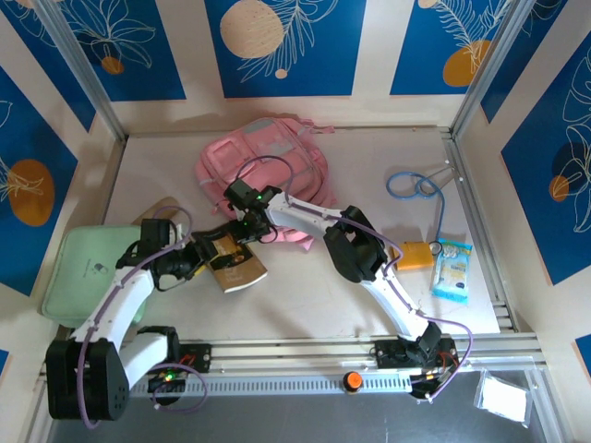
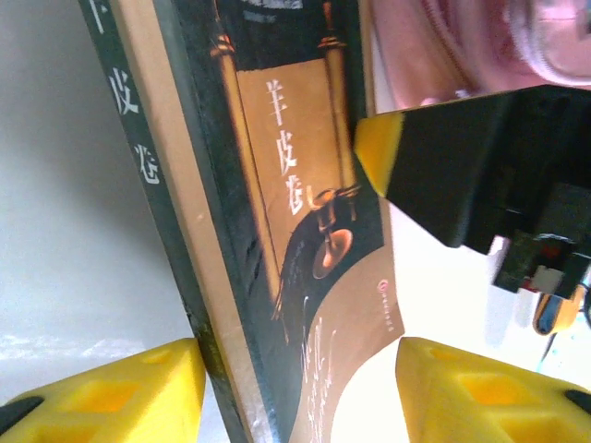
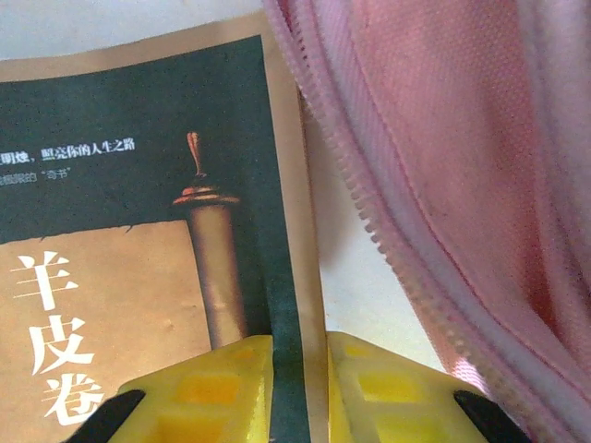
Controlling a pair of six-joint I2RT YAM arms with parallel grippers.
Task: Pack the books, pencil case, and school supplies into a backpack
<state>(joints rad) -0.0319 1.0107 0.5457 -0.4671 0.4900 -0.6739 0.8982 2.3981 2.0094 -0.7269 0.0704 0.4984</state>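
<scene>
Clutter lay well apart on the table's (image 1: 314,305) right: a coiled blue cable (image 1: 416,185), a yellow block (image 1: 414,255) and a blue-white packet (image 1: 452,269). A pale green pouch (image 1: 83,268) sat at the left. The pink woven backpack (image 1: 277,161) lay at the back, its toothed zipper just beside the glossy brown book (image 1: 238,266). The right gripper (image 3: 300,369) pinched the book's edge, jaws narrow. The left gripper (image 2: 295,378) straddled its spine, but whether it gripped could not be told.

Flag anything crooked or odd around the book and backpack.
The brown book sits crooked at the near edge of the backpack, not inside. The right gripper pinches its edge beside the zipper, while it slants between the open jaws of the left gripper. Its cover looks slightly bowed.
</scene>
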